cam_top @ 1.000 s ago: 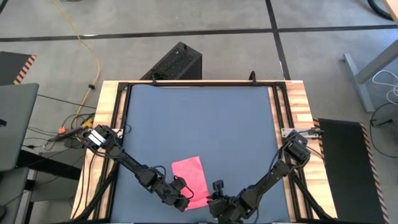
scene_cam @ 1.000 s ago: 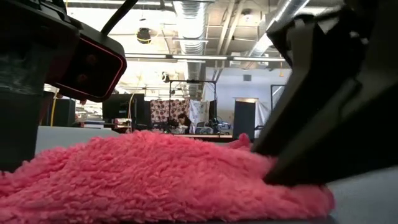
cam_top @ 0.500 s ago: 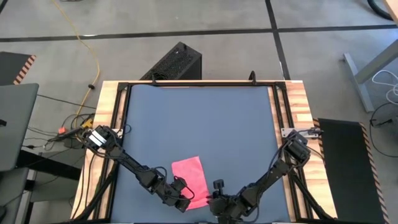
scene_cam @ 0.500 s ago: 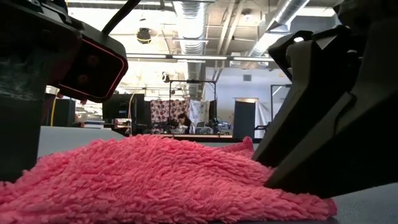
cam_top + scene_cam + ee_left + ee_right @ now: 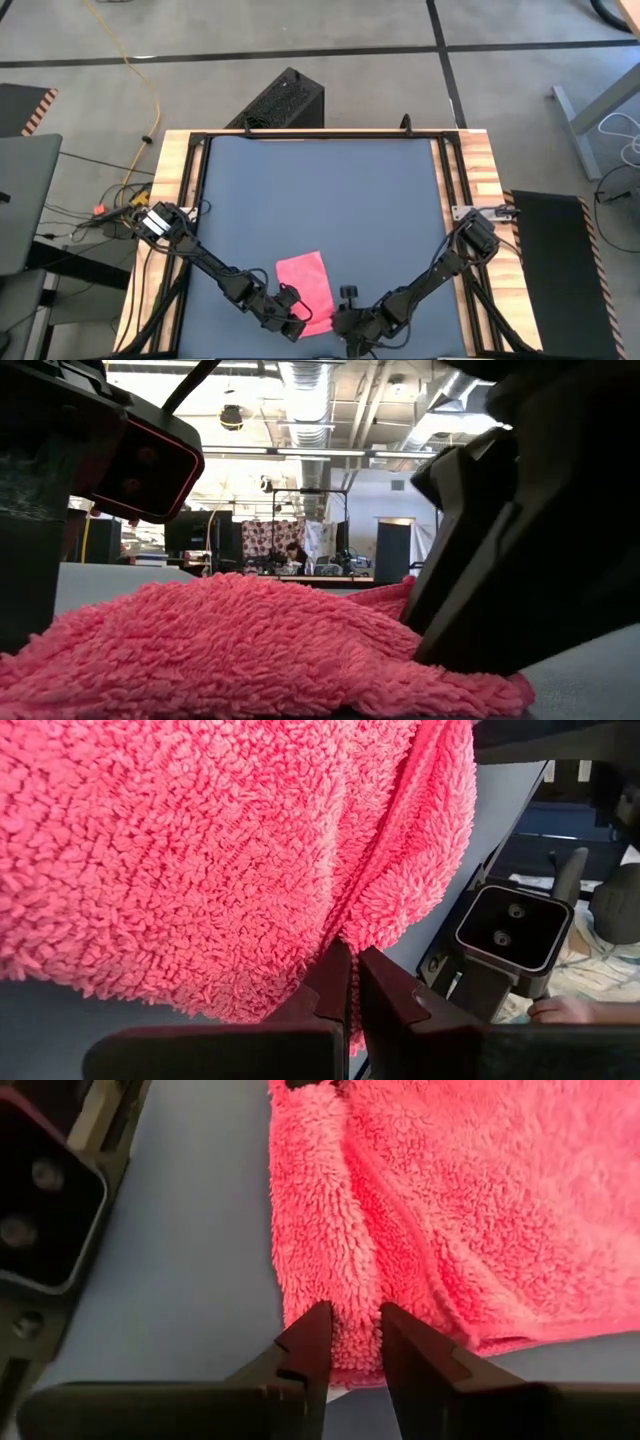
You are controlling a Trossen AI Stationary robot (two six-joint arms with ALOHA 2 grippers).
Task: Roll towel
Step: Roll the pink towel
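The bright pink towel (image 5: 306, 287) lies flat on the dark grey mat (image 5: 320, 200), near the table's near edge. It also shows in the low view (image 5: 250, 650). My left gripper (image 5: 291, 322) is at the towel's near left corner and is shut on it. My right gripper (image 5: 341, 320) is at the towel's near right corner and is closing on it. Both grippers lie low over the mat. In the low view the left gripper (image 5: 40, 560) and the right gripper (image 5: 530, 560) stand on either side of the towel. My left gripper pinches the towel's near edge (image 5: 345, 935) between its two fingers, slanting down from the near left. The pile bunches in a crease at the fingertips (image 5: 335, 970). The rest of the towel lies on the mat. My right gripper is closing on the towel's near corner (image 5: 352, 1342) between its two fingers, coming low from the near right. A fold line runs from the fingertips (image 5: 315, 1335) into the cloth. The towel rests on the mat.
The mat has bare room on the far side of the towel (image 5: 320, 190). Black frame rails (image 5: 195, 200) and wooden strips (image 5: 475, 170) border the mat. A black box (image 5: 285, 100) stands on the floor beyond the far edge.
My right gripper has gone a little toward the table's left, staying low at the towel's near right corner. The towel stays on the mat.
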